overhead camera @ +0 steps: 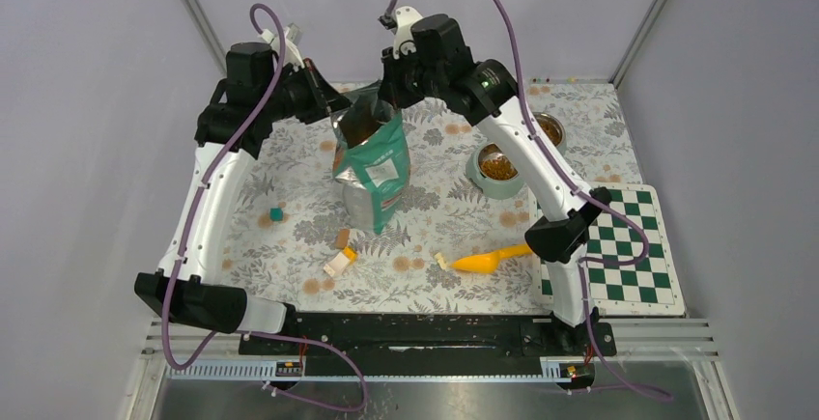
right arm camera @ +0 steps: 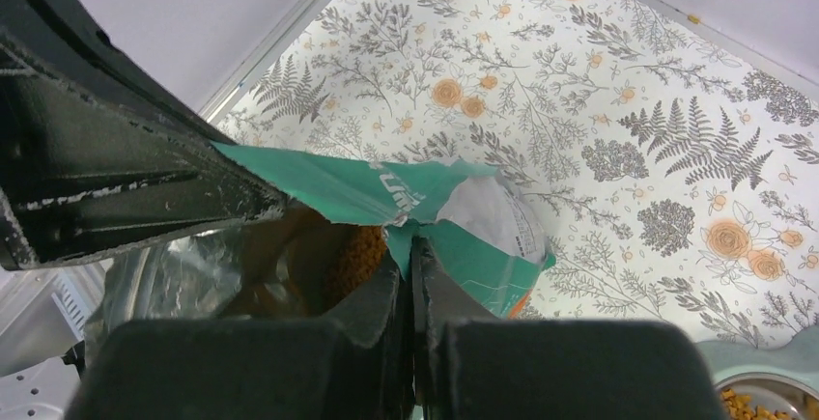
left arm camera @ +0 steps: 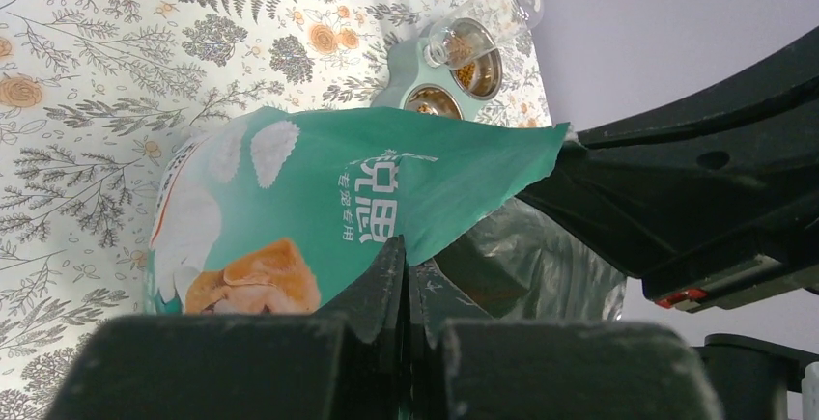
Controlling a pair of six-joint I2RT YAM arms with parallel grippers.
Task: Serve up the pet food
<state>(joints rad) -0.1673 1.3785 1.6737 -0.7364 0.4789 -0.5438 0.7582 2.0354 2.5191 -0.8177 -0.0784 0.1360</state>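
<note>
Toward the far edge of the table [overhead camera: 454, 237], left gripper [left arm camera: 406, 261] and right gripper [right arm camera: 413, 251] each pinch the teal bag [overhead camera: 375, 164] rim, apparently gaping; pet food [right arm camera: 355, 258] inside

The table [overhead camera: 290, 280] has a flowery cloth, and on it stand a teal bag [overhead camera: 379, 174] in the middle and a pale green bowl stand [overhead camera: 494, 185] at the back right, with an orange scoop [overhead camera: 488, 261], a checkered board [overhead camera: 628, 256] and small blocks [overhead camera: 339, 263] lying nearer the front.
</note>
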